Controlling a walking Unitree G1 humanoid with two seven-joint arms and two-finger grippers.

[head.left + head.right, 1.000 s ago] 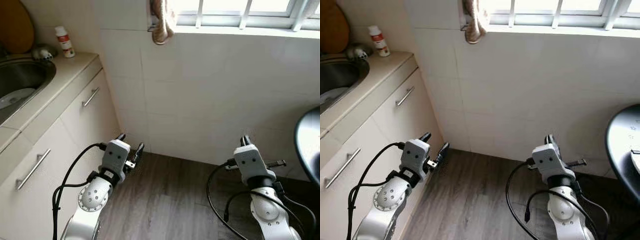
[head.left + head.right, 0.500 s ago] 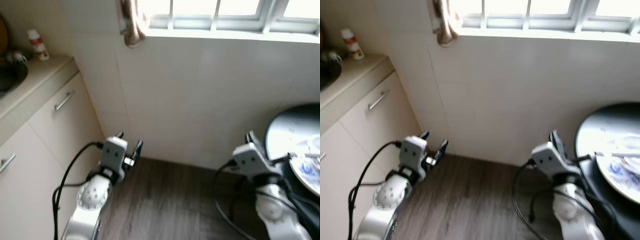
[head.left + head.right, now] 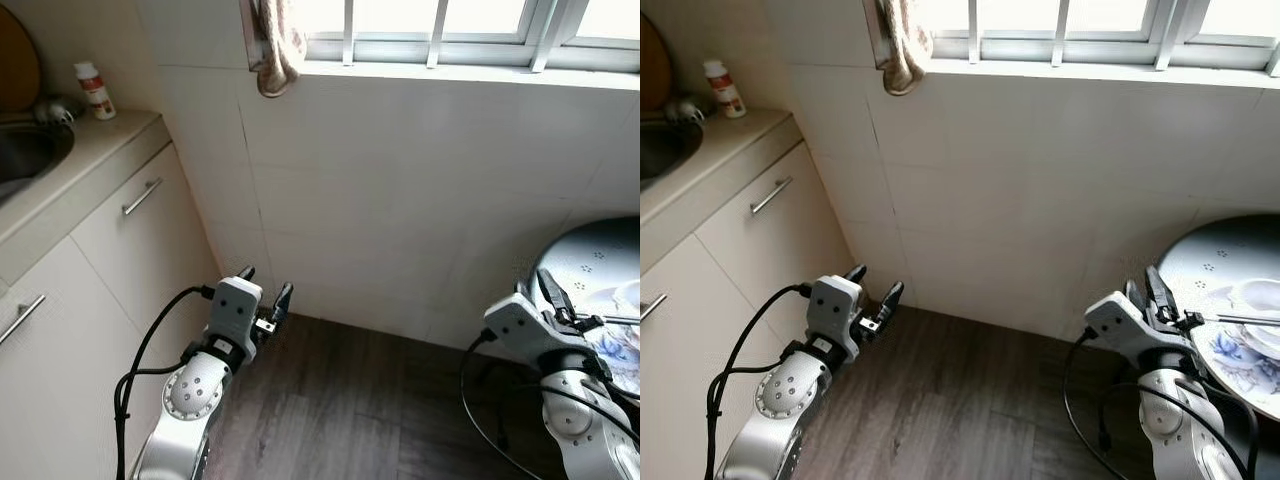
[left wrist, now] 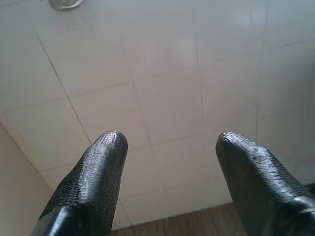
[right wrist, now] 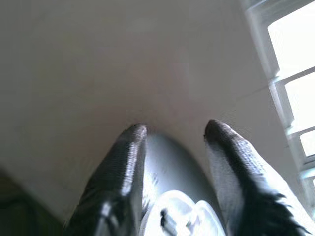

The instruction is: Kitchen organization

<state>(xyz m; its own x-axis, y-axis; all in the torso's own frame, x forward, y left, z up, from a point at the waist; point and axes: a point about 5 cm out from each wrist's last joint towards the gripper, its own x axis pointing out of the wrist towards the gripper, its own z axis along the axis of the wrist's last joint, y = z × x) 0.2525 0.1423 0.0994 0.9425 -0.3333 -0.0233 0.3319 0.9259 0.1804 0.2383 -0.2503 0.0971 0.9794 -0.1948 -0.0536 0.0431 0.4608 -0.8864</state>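
A round table (image 3: 1196, 262) with a pale patterned top stands at the right edge. On it lies a blue-patterned plate (image 3: 1232, 352) with a white bowl (image 3: 1258, 298) and a thin utensil (image 3: 1246, 320) across it. My right gripper (image 3: 1145, 288) is held low just left of the table, open and empty. In the right wrist view its fingertips (image 5: 134, 135) frame the table and the white dishes (image 5: 177, 216). My left gripper (image 3: 266, 283) hangs open above the wood floor, facing the tiled wall (image 4: 162, 73).
A counter with a steel sink (image 3: 25, 150) runs along the left, with a white bottle (image 3: 95, 88) and a wooden board (image 3: 15, 60) at its back. Cabinet doors with bar handles (image 3: 142, 197) stand below. A cloth (image 3: 280, 45) hangs from the window sill.
The camera has swung to the right, so the sink slid out to the left and the table with its dishes came into view. Both grippers stay open.
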